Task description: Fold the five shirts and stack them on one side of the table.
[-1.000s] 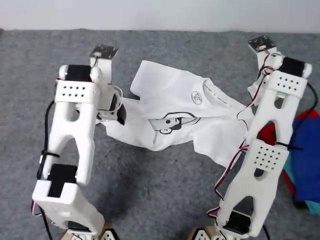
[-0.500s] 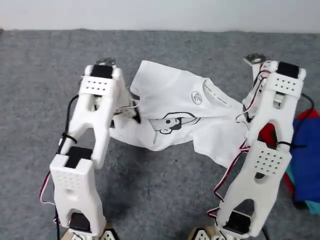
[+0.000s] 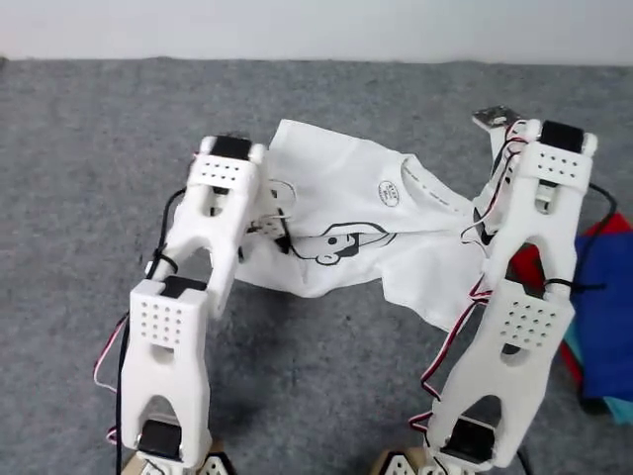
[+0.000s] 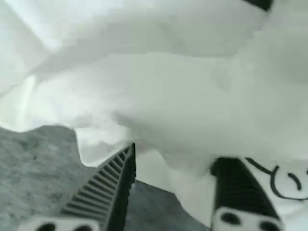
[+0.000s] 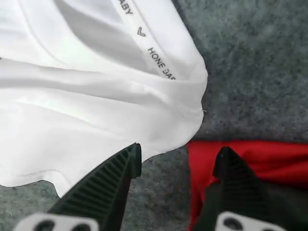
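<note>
The shirt [image 3: 346, 213] is white with a black cartoon print, the desk [image 3: 89, 139] speckled grey; at three o'clock, a red shirt [image 5: 250, 154], blue cloth [image 3: 605, 317], teal cloth [image 3: 618, 408].

Item 1, left arm [image 3: 168, 346], left half of the high view: white moulded links with oval cut-outs, panels of small round holes, black servo blocks at the joints. A black cable runs along its side, with red and white leads low down.
Item 2, right arm [image 3: 524, 317], right half: same white shell and perforated panels, looped red, white and black wires, thin black tie.
Item 3, left pincer [image 4: 178, 159]: two black jaws, one ridged, on white bases with dark screw holes.
Item 4, right pincer [image 5: 179, 151]: identical.
</note>
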{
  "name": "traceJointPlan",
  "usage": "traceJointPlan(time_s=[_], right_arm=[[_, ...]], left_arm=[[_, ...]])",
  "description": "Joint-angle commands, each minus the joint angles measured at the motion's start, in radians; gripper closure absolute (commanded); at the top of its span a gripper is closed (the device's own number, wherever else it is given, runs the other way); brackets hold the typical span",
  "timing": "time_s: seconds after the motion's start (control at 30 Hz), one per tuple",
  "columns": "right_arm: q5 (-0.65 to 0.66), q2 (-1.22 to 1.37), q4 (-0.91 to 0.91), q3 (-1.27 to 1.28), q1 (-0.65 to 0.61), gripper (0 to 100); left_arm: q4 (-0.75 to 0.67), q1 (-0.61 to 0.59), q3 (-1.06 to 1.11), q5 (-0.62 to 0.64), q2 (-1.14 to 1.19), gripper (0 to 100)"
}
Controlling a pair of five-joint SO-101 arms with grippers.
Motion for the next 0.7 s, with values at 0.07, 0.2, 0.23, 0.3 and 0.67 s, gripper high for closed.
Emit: traceJointPlan(time_s=[0.07, 0.2, 0.23, 0.3, 0.67], right_arm=[[-0.003, -0.087, 0.038, -0.006, -0.022, 74.5], [-0.005, -0.082, 0.038, -0.006, -0.030, 74.5], [-0.005, -0.082, 0.038, -0.005, -0.035, 74.5], [-0.005, -0.082, 0.038, -0.005, -0.035, 74.5], [-0.005, -0.091, 0.036, -0.009, -0.028, 74.5]], left_arm=[[0.031, 0.011, -0.050, -0.106, -0.006, 91], [0.031, 0.020, -0.050, -0.155, -0.008, 99], [0.031, 0.017, -0.050, -0.155, -0.008, 99], [0.031, 0.011, -0.050, -0.157, -0.009, 99], [0.032, -0.017, 0.189, -0.537, -0.341, 99]])
